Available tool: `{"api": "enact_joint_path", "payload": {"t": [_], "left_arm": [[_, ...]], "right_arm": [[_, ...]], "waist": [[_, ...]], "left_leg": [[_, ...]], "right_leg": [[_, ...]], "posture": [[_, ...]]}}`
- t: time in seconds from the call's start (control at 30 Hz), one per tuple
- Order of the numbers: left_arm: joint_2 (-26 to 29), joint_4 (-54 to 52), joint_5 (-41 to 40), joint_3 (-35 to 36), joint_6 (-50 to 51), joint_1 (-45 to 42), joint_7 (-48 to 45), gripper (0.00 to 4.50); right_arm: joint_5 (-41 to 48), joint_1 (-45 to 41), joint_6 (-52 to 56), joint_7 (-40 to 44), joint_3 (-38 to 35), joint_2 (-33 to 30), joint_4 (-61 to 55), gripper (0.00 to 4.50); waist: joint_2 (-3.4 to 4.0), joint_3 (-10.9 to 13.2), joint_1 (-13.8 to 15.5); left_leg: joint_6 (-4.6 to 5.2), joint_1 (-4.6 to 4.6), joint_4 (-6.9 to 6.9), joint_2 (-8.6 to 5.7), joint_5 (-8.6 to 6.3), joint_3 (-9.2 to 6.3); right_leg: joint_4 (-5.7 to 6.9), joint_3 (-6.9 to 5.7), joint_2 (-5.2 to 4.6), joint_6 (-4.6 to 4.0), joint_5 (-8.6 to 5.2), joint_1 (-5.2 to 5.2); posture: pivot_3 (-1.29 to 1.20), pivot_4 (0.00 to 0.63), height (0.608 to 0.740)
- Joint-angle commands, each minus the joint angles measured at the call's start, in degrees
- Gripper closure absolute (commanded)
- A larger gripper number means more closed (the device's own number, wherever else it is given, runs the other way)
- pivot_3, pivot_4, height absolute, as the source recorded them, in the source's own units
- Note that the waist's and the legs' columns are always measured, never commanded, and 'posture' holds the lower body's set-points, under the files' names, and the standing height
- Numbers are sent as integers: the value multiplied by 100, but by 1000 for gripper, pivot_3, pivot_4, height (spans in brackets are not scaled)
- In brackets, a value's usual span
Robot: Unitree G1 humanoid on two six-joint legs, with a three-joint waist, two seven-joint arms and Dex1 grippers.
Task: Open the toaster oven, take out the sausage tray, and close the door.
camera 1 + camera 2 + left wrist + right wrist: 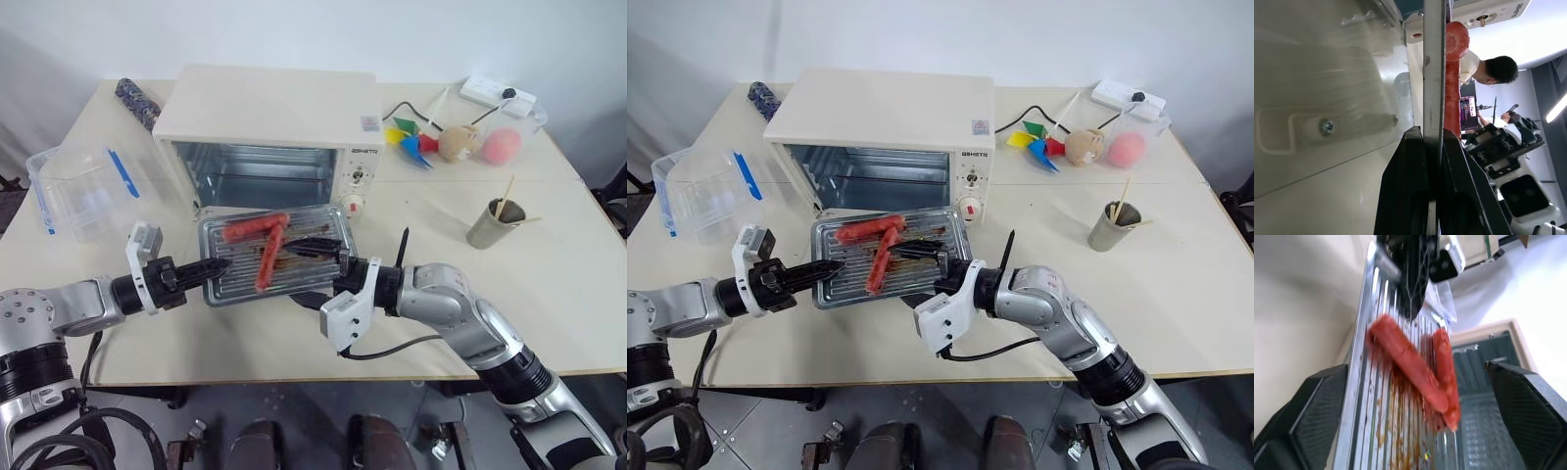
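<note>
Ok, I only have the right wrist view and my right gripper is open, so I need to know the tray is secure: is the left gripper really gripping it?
Observer: Yes, the left gripper is shut on the sausage tray's left edge.
Operator: Is the tray fully out of the oven?
Observer: Yes, it is in front of the toaster oven, above the lowered door.
Operator: What is on the table beyond the left arm?
Observer: A clear plastic container.
</note>
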Motion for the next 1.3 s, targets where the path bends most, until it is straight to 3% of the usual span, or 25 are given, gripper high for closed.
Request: {"api": "enact_joint_path", "payload": {"t": [0.03, 0.37, 0.63, 0.77, 1.1, 1.3], "left_arm": [[-17, 68, -323, 23, 7, 60, 57, 4500], [-50, -71, -1041, 82, -85, 485, 473, 4500], [267, -822, -2913, -52, -1166, 1823, 1336, 4500], [218, -1254, -3203, 50, -1682, 2372, 1406, 4500], [-604, -2353, -3203, 586, -2631, 3330, 1421, 4500], [-1079, -2920, -3203, 860, -3097, 3751, 1564, 4500]], "right_arm": [[911, -26, 380, 423, -347, -127, -488, 46], [3647, 431, 2248, 1782, -1055, -868, -1235, 46], [4303, 469, 3111, 2219, -1721, -1495, -828, 46], [4295, 560, 3113, 2324, -1921, -1553, -393, 934], [3190, 447, 1762, 2409, -1506, -1082, 1708, 4412], [2883, 110, 1181, 2435, -1324, -558, 2745, 4464]], "waist": [[0, 0, 5], [-1, 0, 13], [-2, 0, 11], [-1, 1, 34], [2, 2, 115], [4, 4, 93]], "left_leg": [[0, 0, 0, 0, 0, 0], [1, 6, -1, 0, 0, -2], [4, 59, -36, 2, -3, 8], [10, 82, -35, 1, -6, 10], [18, 87, -24, 0, -11, 14], [17, 89, -23, 1, -11, 13]], "right_leg": [[0, 0, 0, 0, 0, 0], [-1, 9, 0, 0, 0, 2], [-4, 59, -2, 0, 0, 11], [-21, 61, -3, -1, 0, 43], [-46, 63, 3, -1, 0, 66], [-50, 63, 4, -1, 0, 71]], "posture": [[0, 150, 740], [0, 150, 740], [0, 150, 740], [0, 150, 740], [0, 150, 740], [0, 150, 740]]}}
